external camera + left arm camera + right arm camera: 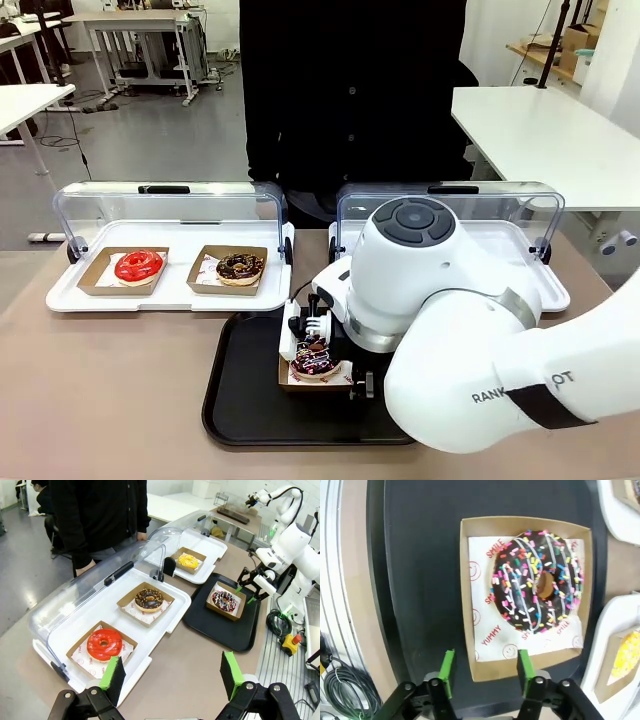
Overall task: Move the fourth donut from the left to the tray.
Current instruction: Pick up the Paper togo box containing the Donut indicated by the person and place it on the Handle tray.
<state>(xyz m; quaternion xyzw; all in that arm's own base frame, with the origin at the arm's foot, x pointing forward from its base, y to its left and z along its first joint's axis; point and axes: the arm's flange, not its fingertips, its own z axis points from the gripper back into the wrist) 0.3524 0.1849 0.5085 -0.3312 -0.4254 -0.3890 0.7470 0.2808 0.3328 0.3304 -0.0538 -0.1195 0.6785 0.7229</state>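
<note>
Donut: the fourth donut from the left point(537, 580), dark glaze with pale stripes and coloured sprinkles, sits in its brown cardboard holder point(470, 600) on the tray point(240, 385); the holder lies flat, so the drop looks done.
Tray: black, on the table point(110, 390) just in front of the 2 white display trays; the holder rests toward the tray's right part in the front view, with bare black floor to its left.
Right hand: the right hand point(485, 672) stands wide, its 2 green pads astride the holder's near wall, 1 outside the box and 1 over the paper liner, gripping nothing.
Left hand: the left hand point(172, 672) is wide and holds nothing, hanging above the table well away from the tray.
Why so: the holder, not the glaze, is the part to grip, which keeps the icing clean.
Edges: the holder's near wall lies between the pads; a straight lift should clear it, a sideways pull could drag the box.
Open room: free tray floor left of the holder; the yellow donut point(188, 560) and its display tray point(207, 547) lie close beyond the tray's far rim.
Person: stands at the far side, hands away from the tray.
</note>
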